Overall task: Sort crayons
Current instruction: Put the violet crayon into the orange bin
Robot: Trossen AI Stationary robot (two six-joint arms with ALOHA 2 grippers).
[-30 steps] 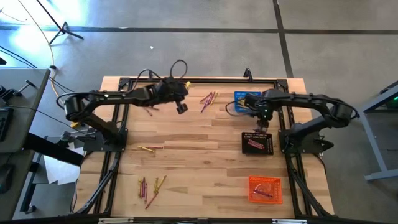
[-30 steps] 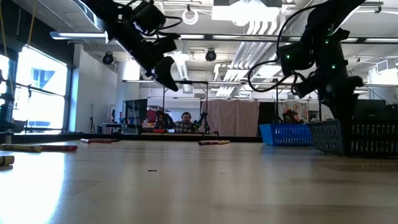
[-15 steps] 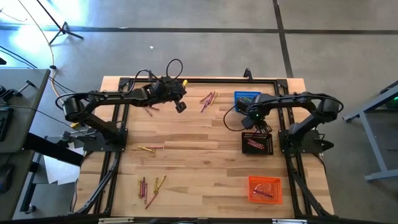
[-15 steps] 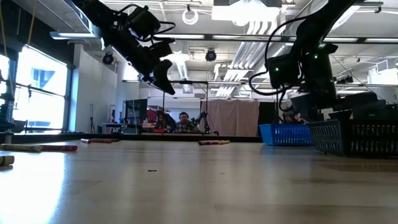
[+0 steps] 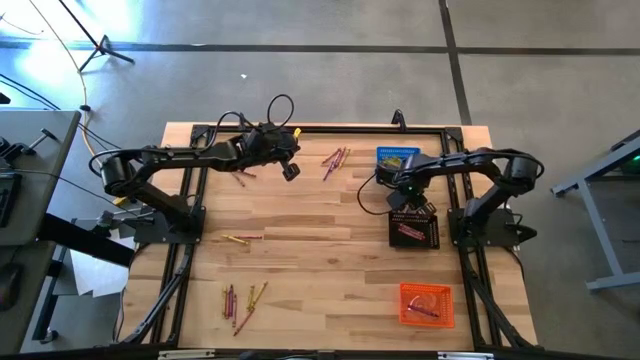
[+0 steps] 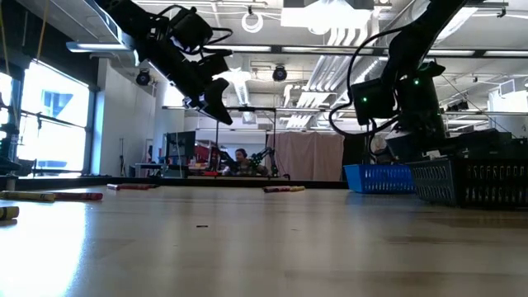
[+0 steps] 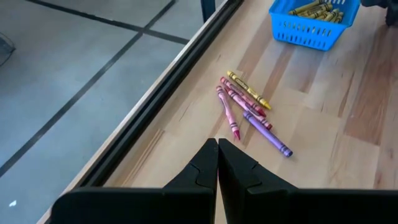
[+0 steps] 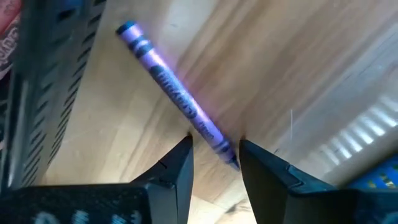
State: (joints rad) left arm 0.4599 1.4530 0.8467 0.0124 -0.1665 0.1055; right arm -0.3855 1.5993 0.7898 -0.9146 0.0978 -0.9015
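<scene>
- The right gripper (image 8: pixel 214 152) is held low over the tabletop, between the blue basket (image 5: pixel 397 158) and the black basket (image 5: pixel 413 230); its fingers (image 8: pixel 177 168) are parted, with one end of a purple crayon (image 8: pixel 177 96) lying on the wood between them. Whether the fingers touch the crayon cannot be told.
- The left gripper (image 7: pixel 217 155) is raised above the far side of the table, its two fingers pressed together with nothing between them.
- In the left wrist view, a cluster of crayons (image 7: pixel 249 109) in pink, red, yellow and purple is seen on the table near the far edge, just ahead of the shut fingers.
- Yellow crayons (image 7: pixel 317 7) are seen inside the blue basket.
- Pink crayons (image 5: pixel 410 231) are seen in the black basket.
- An orange basket (image 5: pixel 426 304) is placed at the near right corner of the table.
- More loose crayons (image 5: pixel 243 300) are scattered at the near left, and a pair (image 5: pixel 240 239) lies at mid left.
</scene>
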